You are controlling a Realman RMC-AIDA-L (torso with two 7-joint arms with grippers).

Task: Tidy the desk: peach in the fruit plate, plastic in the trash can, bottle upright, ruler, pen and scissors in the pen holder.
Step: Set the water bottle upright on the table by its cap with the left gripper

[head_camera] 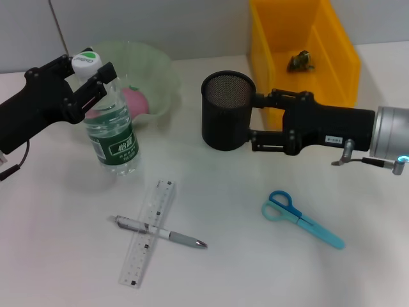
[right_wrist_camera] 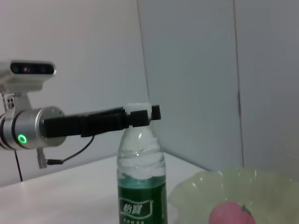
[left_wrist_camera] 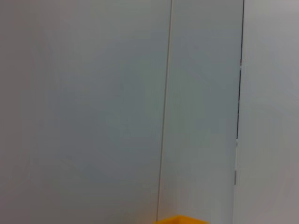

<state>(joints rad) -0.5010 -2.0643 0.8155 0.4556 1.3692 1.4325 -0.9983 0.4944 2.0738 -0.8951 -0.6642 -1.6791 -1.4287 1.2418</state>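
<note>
The bottle (head_camera: 115, 137) stands upright left of centre, and my left gripper (head_camera: 89, 67) is shut on its white cap; the right wrist view shows the same hold on the bottle (right_wrist_camera: 140, 186). Behind it a pink peach (head_camera: 135, 100) lies in the green fruit plate (head_camera: 160, 64). Against the right side of the black mesh pen holder (head_camera: 223, 112), my right gripper (head_camera: 257, 121) has its fingers spread and not around it. The ruler (head_camera: 144, 246) and the pen (head_camera: 179, 238) lie crossed near the front. Blue scissors (head_camera: 300, 217) lie at front right. Crumpled plastic (head_camera: 300, 61) sits in the yellow trash can (head_camera: 339, 57).
The trash can stands at the back right, close behind my right arm. Bare white desk lies between the ruler and the scissors. The left wrist view shows only the wall and a yellow sliver of the trash can (left_wrist_camera: 180, 219).
</note>
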